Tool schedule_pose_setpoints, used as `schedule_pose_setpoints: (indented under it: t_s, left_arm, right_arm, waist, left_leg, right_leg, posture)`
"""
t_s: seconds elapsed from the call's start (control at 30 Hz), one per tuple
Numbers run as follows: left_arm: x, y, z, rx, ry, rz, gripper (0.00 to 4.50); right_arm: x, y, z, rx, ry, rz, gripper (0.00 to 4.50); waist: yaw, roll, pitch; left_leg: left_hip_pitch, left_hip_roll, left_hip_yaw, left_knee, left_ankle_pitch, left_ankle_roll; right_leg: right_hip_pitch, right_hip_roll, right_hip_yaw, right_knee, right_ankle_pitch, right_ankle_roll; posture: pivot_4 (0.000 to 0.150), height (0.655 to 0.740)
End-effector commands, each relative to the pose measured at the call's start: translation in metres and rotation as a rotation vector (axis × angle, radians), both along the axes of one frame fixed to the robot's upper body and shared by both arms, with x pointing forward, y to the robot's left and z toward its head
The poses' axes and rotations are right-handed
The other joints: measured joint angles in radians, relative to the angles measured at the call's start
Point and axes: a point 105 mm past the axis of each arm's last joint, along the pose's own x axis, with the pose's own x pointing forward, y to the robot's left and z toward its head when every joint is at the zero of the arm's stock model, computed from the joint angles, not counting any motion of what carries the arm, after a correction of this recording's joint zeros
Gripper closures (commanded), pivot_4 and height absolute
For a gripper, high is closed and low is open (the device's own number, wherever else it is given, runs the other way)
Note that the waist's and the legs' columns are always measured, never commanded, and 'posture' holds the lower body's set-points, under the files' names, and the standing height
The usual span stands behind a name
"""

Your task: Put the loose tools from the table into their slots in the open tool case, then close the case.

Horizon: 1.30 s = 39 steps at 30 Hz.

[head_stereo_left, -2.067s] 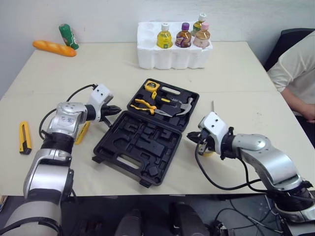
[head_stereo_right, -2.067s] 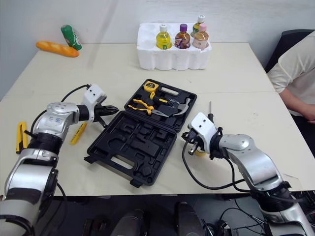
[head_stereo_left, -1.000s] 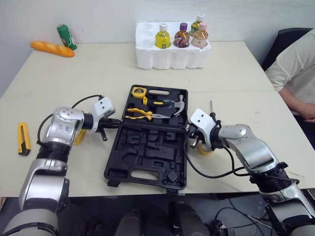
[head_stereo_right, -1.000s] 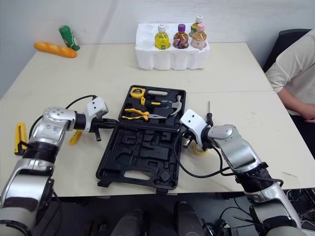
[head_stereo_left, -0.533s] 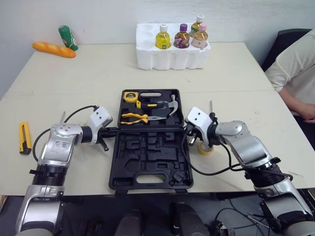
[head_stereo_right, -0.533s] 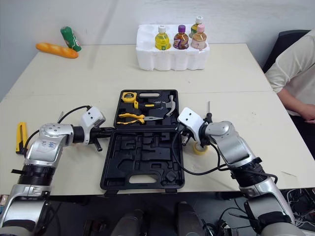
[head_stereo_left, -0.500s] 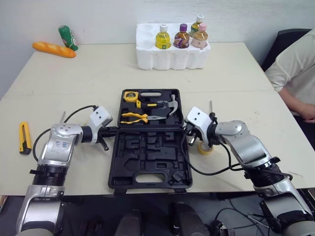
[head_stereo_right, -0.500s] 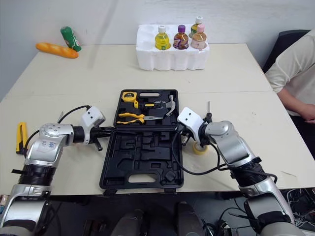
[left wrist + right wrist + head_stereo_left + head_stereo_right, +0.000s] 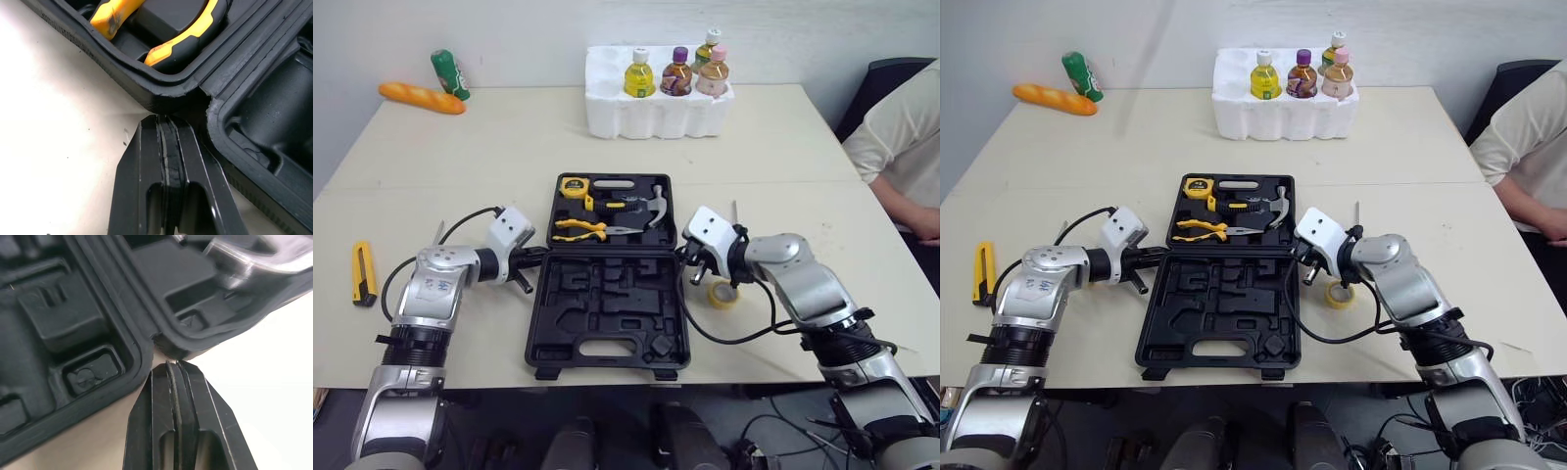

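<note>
On the desk [image 9: 509, 147], dead centre, the open tool case [image 9: 607, 304] lies flat, pliers [image 9: 582, 230] and hammer [image 9: 651, 208] seated. Left gripper [image 9: 165, 120] and right gripper [image 9: 172, 364], jaws closed and empty, nose into its hinge corners, squaring it up, I'd say. Yellow utility knife [image 9: 362, 273] waits far left.

Silver arms [image 9: 437, 285], white wrists [image 9: 512, 229], black cables [image 9: 724, 343]
</note>
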Motion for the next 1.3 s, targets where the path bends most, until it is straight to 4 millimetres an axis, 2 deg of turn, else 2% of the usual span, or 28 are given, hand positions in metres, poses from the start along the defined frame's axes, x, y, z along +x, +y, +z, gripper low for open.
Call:
schedule_pose_setpoints:
  t_s: [0.03,0.2,0.23,0.3,0.37,0.43,0.5,0.57,0.63,0.73,0.87,0.97,1.03,1.13,1.3]
  left_arm:
    - [-0.006,0.010,0.027,-0.140,-0.098,0.021,4.46]
    - [-0.049,0.044,0.040,-0.277,-0.132,0.073,4.46]
    - [-0.062,0.053,0.042,-0.308,-0.131,0.090,4.00]
    - [-0.087,0.070,0.044,-0.364,-0.114,0.141,3.59]
    - [-0.115,0.095,0.040,-0.389,-0.096,0.244,2.75]
    - [-0.131,0.108,0.037,-0.395,-0.084,0.311,1.78]
    - [-0.149,0.144,0.028,-0.448,-0.078,0.475,0.89]
    - [-0.163,0.171,0.022,-0.453,-0.087,0.595,0.11]
    - [-0.174,0.196,0.017,-0.429,-0.094,0.699,0.02]
    - [-0.185,0.222,0.013,-0.364,-0.104,0.799,0.02]
    - [-0.200,0.254,0.013,-0.277,-0.116,0.921,0.02]
    - [-0.208,0.276,0.014,-0.245,-0.132,1.028,0.02]
    - [-0.208,0.277,0.013,-0.226,-0.122,1.024,0.02]
    - [-0.203,0.269,0.007,-0.203,-0.100,0.983,0.02]
    - [-0.185,0.243,0.007,-0.220,-0.089,0.890,0.02]
  right_arm:
    - [-0.007,-0.015,0.022,0.059,-0.069,-0.028,4.50]
    - [-0.020,-0.060,0.045,0.206,-0.093,-0.121,4.50]
    - [-0.024,-0.072,0.049,0.238,-0.085,-0.141,4.50]
    - [-0.032,-0.095,0.054,0.275,-0.070,-0.179,3.83]
    - [-0.042,-0.126,0.052,0.270,-0.049,-0.240,3.07]
    - [-0.049,-0.142,0.050,0.260,-0.041,-0.268,2.01]
    - [-0.058,-0.170,0.044,0.265,-0.020,-0.337,1.06]
    - [-0.067,-0.192,0.039,0.250,-0.002,-0.385,0.17]
    - [-0.074,-0.216,0.033,0.219,0.012,-0.441,0.07]
    - [-0.079,-0.247,0.034,0.218,-0.027,-0.515,0.07]
    - [-0.088,-0.277,0.044,0.217,-0.079,-0.582,0.07]
    - [-0.092,-0.294,0.040,0.184,-0.098,-0.638,0.07]
    - [-0.091,-0.296,0.038,0.171,-0.104,-0.644,0.07]
    - [-0.088,-0.293,0.038,0.182,-0.113,-0.626,0.07]
    - [-0.083,-0.272,0.046,0.217,-0.126,-0.539,0.07]
  waist:
    - [-0.001,0.000,0.000]
    - [-0.003,0.000,0.000]
    - [-0.002,0.000,0.000]
    - [-0.002,0.000,0.000]
    - [0.000,0.000,0.000]
    - [0.001,0.000,0.000]
    - [0.004,0.000,0.000]
    - [0.006,0.000,0.000]
    - [0.006,0.001,0.000]
    - [0.001,0.001,0.000]
    - [-0.001,0.001,0.000]
    - [-0.004,0.001,0.000]
    - [-0.005,0.001,0.000]
    - [-0.005,0.003,0.000]
    - [-0.002,0.003,0.000]
  left_leg:
    - [0.000,0.000,0.000,0.000,0.000,0.000]
    - [-0.001,0.000,0.000,-0.001,-0.001,0.001]
    - [0.000,0.001,0.000,-0.002,-0.001,0.001]
    - [0.001,0.001,0.000,-0.002,-0.001,0.002]
    - [0.002,0.001,-0.001,-0.003,-0.003,0.005]
    - [0.002,0.001,-0.001,-0.004,-0.004,0.007]
    - [0.003,0.001,-0.001,-0.004,-0.006,0.009]
    - [0.008,0.001,-0.002,-0.005,-0.006,0.009]
    - [0.022,0.001,-0.001,-0.014,-0.006,0.010]
    - [0.033,0.001,-0.001,-0.022,-0.007,0.009]
    - [0.035,0.001,-0.001,-0.025,-0.007,0.009]
    - [0.036,0.002,0.000,-0.027,-0.007,0.009]
    - [0.037,0.002,0.000,-0.029,-0.006,0.008]
    - [0.037,0.002,0.001,-0.031,-0.006,0.008]
    - [0.036,0.003,0.001,-0.032,-0.005,0.007]
  right_leg:
    - [0.000,0.000,0.000,-0.001,0.000,0.000]
    - [0.000,-0.001,0.000,-0.003,0.000,0.000]
    - [0.001,-0.001,0.001,-0.003,0.000,0.000]
    - [0.002,-0.001,0.000,-0.006,0.000,0.000]
    - [0.003,-0.001,0.000,-0.006,0.000,0.000]
    - [0.004,-0.001,0.000,-0.009,0.000,0.000]
    - [0.004,-0.002,0.000,-0.011,0.000,0.000]
    - [0.009,-0.002,-0.001,-0.012,0.000,-0.001]
    - [0.022,-0.002,0.000,-0.018,-0.001,-0.002]
    - [0.032,-0.002,-0.001,-0.024,-0.002,-0.003]
    - [0.033,-0.002,0.000,-0.025,-0.002,-0.004]
    - [0.033,-0.003,0.000,-0.026,-0.002,-0.004]
    - [0.033,-0.003,0.000,-0.026,-0.002,-0.004]
    - [0.033,-0.003,0.000,-0.027,-0.003,-0.005]
    - [0.032,-0.003,0.000,-0.027,-0.003,-0.005]
  posture:
    - [0.150,0.7367]
    - [0.150,0.7367]
    - [0.150,0.7367]
    - [0.150,0.7367]
    - [0.150,0.7367]
    - [0.150,0.7367]
    - [0.150,0.7367]
    - [0.150,0.7367]
    - [0.150,0.7367]
    - [0.150,0.7367]
    - [0.150,0.7367]
    - [0.150,0.7367]
    - [0.150,0.7367]
    - [0.150,0.7367]
    - [0.150,0.7367]
